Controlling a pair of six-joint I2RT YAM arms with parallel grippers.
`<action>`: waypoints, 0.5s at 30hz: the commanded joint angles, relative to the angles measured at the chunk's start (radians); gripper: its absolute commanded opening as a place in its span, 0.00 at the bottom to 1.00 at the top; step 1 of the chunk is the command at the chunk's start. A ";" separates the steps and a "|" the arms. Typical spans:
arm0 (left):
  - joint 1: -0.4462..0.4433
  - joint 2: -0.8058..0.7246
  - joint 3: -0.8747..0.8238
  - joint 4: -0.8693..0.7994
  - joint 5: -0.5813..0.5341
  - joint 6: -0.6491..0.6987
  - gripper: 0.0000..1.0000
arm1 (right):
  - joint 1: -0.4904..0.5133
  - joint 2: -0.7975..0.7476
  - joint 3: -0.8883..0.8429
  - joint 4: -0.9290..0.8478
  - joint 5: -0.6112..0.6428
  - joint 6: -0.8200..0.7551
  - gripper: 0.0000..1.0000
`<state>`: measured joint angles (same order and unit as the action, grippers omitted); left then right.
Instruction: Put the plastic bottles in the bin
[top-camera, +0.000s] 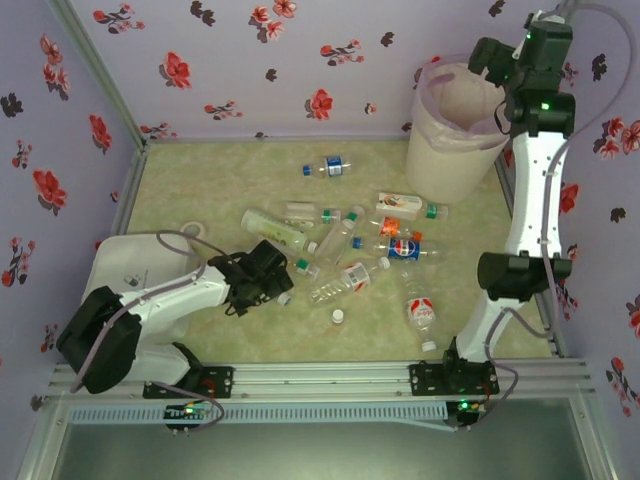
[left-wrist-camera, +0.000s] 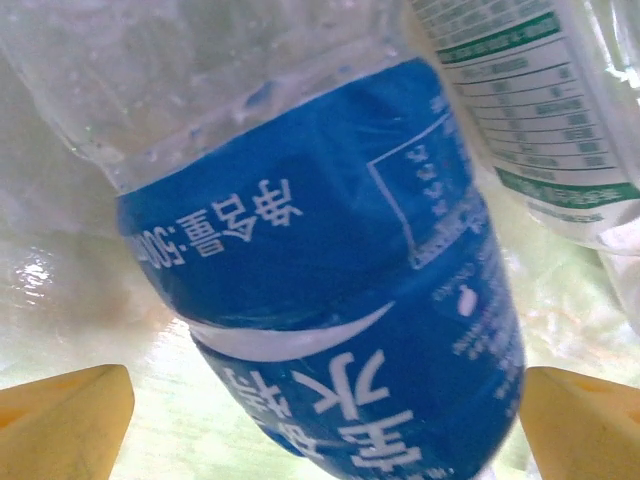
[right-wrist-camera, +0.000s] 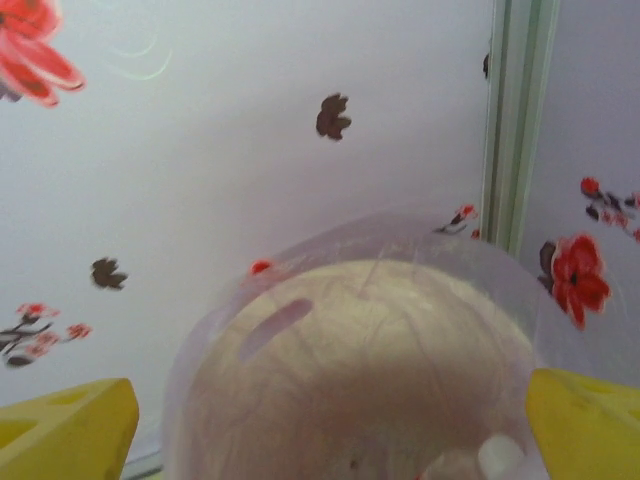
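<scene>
Left arm (top-camera: 160, 300) crouches low at 8 o'clock, left gripper (left-wrist-camera: 325, 425) gaping wide. Right arm (top-camera: 530, 190) stretches tall toward 1 o'clock, right gripper (right-wrist-camera: 330, 425) likewise gaping.

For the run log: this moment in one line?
left pincer: open, straddling blue-label bottle | right pincer: open above bin | bottles on table

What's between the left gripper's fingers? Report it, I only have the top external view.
Observer: The left wrist view shows a blue-labelled plastic bottle between the left gripper's fingers, jaws open.
Operator: Tell me what lies beside it.
Observer: A bottle with a green-and-white label, at the upper right of that view.
Operator: Now check the right gripper.
Observer: The right gripper is open with nothing between its fingers, facing the bin's opening.
</scene>
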<state>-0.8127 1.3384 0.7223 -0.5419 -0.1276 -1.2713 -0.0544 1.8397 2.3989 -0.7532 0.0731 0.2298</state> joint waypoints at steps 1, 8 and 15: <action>-0.007 0.010 -0.022 0.021 -0.030 -0.053 0.96 | 0.047 -0.074 -0.187 0.019 -0.051 0.072 1.00; -0.006 0.005 -0.060 0.042 -0.080 -0.087 0.85 | 0.151 -0.283 -0.433 0.079 -0.102 0.001 1.00; -0.006 -0.015 -0.086 0.053 -0.092 -0.106 0.64 | 0.211 -0.499 -0.761 0.260 -0.193 0.059 0.93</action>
<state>-0.8139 1.3415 0.6529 -0.4843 -0.1802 -1.3567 0.1265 1.4078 1.7077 -0.6079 -0.0692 0.2680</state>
